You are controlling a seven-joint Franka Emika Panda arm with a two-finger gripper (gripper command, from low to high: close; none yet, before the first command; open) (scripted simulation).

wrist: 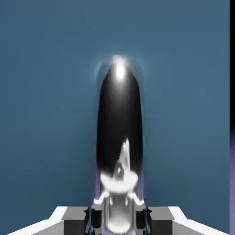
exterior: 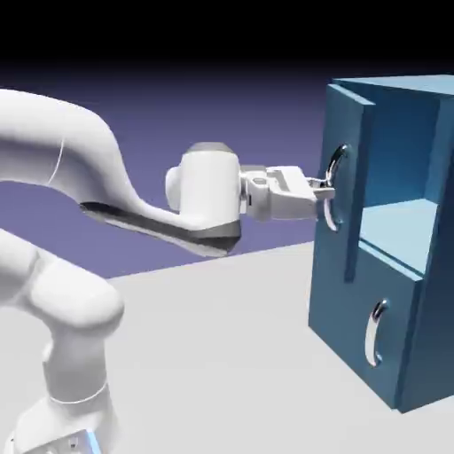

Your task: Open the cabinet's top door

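Arm (exterior: pixel 80 177): white, smooth, glossy shell with rounded joints, reaching level toward the claw at its far end.

Claw (exterior: pixel 324 188): two small grey fingers, drawn nearly together and clamped on the top handle (exterior: pixel 334 186). In the hand view the claw (wrist: pixel 118 219) sits at the bottom edge, its pads pressed to either side of the bar.

Top handle: curved silver bar, polished and mirror-like (its dark face reflects the hand), standing vertical between the fingers; in the hand view the bar (wrist: pixel 119 124) rises straight up from the claw, rounded at its upper end.

Top door (exterior: pixel 348 191): flat matte blue panel directly behind the claw, swung out from the cabinet front so that its edge stands clear of the body.

Cabinet (exterior: pixel 417 293): tall, boxy, blue, plain flat faces, beyond the claw. The upper compartment (exterior: pixel 399 222) stands exposed behind the door; paler blue interior walls and floor, nothing seen inside.

Lower panel (exterior: pixel 359 332): blue, closed, below the claw, bearing a shorter curved silver handle (exterior: pixel 376 332).

Table (exterior: pixel 213 355): pale grey, flat, under the claw.
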